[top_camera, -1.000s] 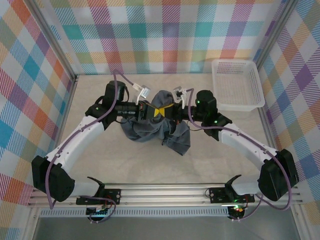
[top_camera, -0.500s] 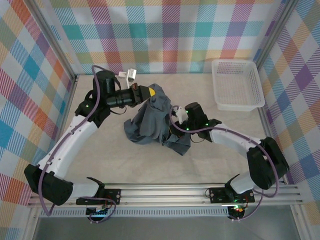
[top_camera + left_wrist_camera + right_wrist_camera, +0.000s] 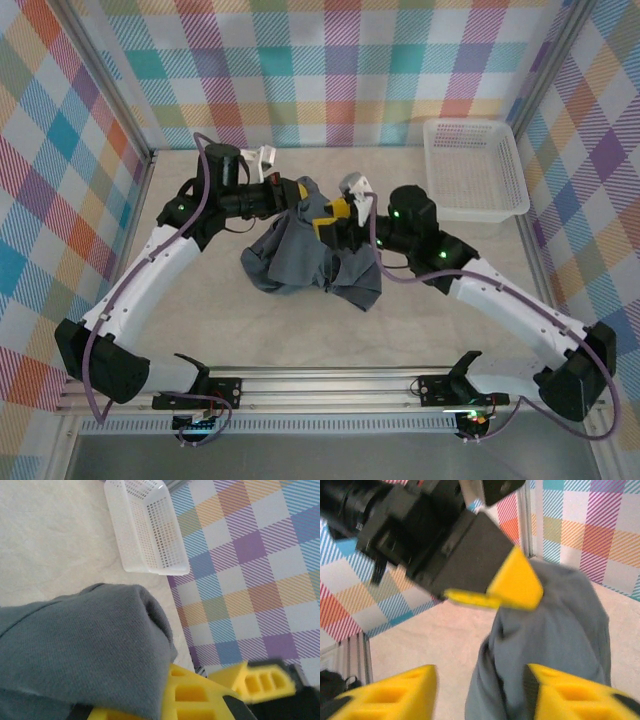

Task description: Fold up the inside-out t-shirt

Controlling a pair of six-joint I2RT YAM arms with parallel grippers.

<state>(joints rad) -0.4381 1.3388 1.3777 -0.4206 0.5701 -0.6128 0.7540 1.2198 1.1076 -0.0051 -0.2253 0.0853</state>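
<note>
Half a second back my right arm lay low beside the cloth; now it has risen, and my right end effector (image 3: pixel 335 212) sits just beside my left end effector (image 3: pixel 292 196) over the middle of the bench (image 3: pixel 200 310). My left has come up and nearer, and the dark grey t-shirt (image 3: pixel 300 255) still hangs in a tall drape. It hangs crumpled from my left end effector, its upper fold still raised. My left end effector is clamped on that fold, with fabric draped over one yellow finger (image 3: pixel 190 697). My right stands about half open, holding nothing, its two fingers apart with the hanging cloth just ahead. The white mesh basket (image 3: pixel 474 170) sits well apart at the far right corner against the checked wall (image 3: pixel 340 70).
</note>
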